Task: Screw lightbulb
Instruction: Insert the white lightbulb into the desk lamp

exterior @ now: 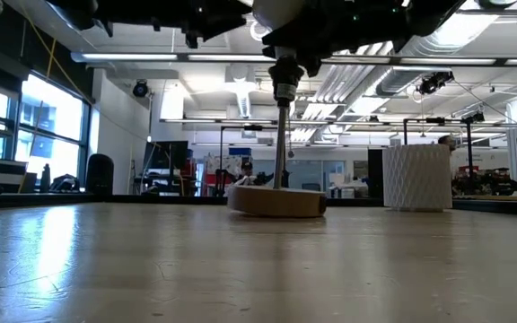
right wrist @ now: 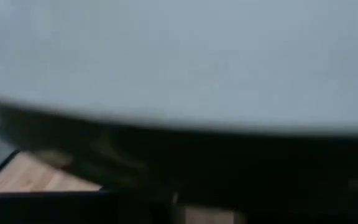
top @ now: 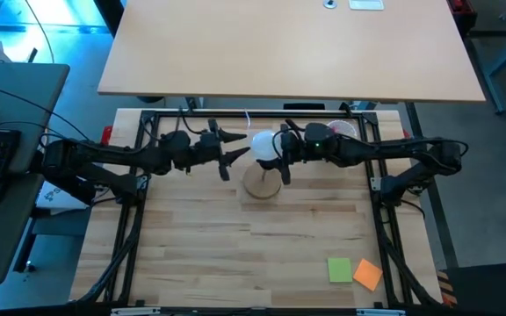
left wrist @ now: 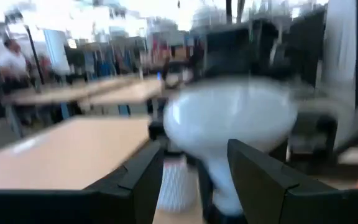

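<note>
The white lightbulb (top: 263, 143) stands upright on the black socket (exterior: 284, 85), which sits on a thin rod above the round wooden stand (top: 262, 184). My right gripper (top: 277, 151) reaches in level from the table's right and is closed round the bulb; the bulb's pale surface (right wrist: 179, 56) fills the right wrist view. My left gripper (top: 238, 154) hovers open just left of the bulb, pointing level at it without touching. In the left wrist view the bulb (left wrist: 229, 118) shows beyond my left gripper (left wrist: 196, 149). My right gripper has the bulb's narrow neck between its two fingers, one on the far side and one on the near side. It comes in level from the table's right. The bulb stays upright with its base in the socket. The gripper hides the contact points.
A white ribbed cup (exterior: 416, 177) stands at the back right of the table, behind the right arm. Green (top: 339, 269) and orange (top: 369, 274) sticky notes lie near the front right corner. A second, pale tabletop (top: 288, 44) lies beyond the far edge.
</note>
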